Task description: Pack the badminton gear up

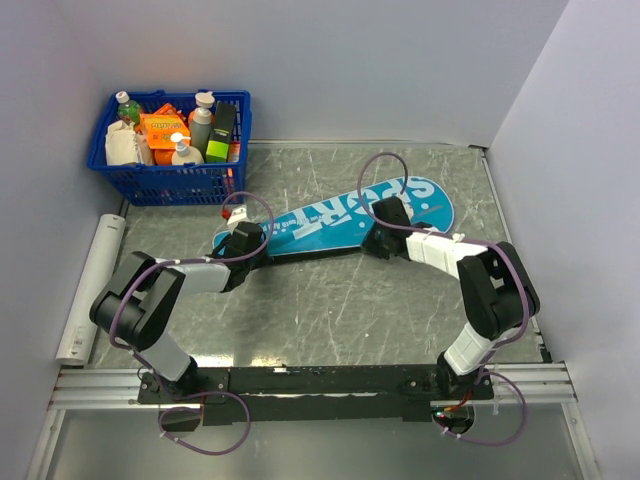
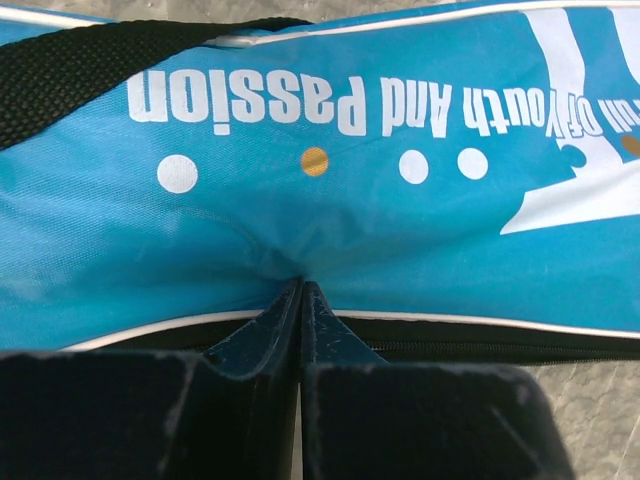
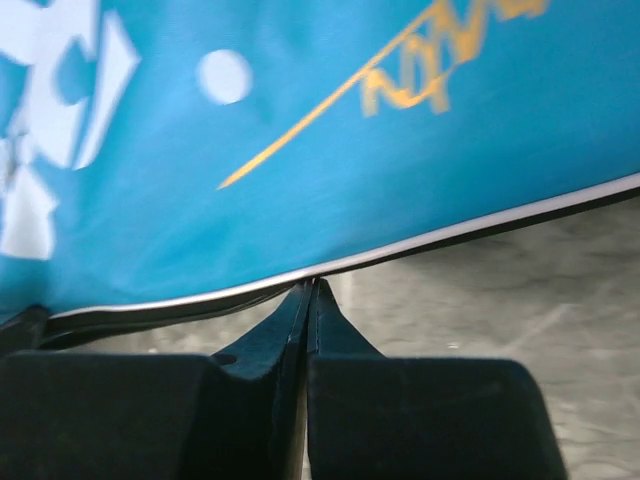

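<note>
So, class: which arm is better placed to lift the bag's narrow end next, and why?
Left, probably. The left gripper is shut on the bag near its narrow end, while the right gripper pinches the edge by the wide end.

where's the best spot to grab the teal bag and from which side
On the teal bag, pinch the near long edge at the white piping, coming in low from the arms' side. It lies flat on the table, so only that thin seam offers a pinch.

Both arms reach forward, left tool (image 1: 247, 240) and right tool (image 1: 383, 240) clamped (fingertips touching).
</note>
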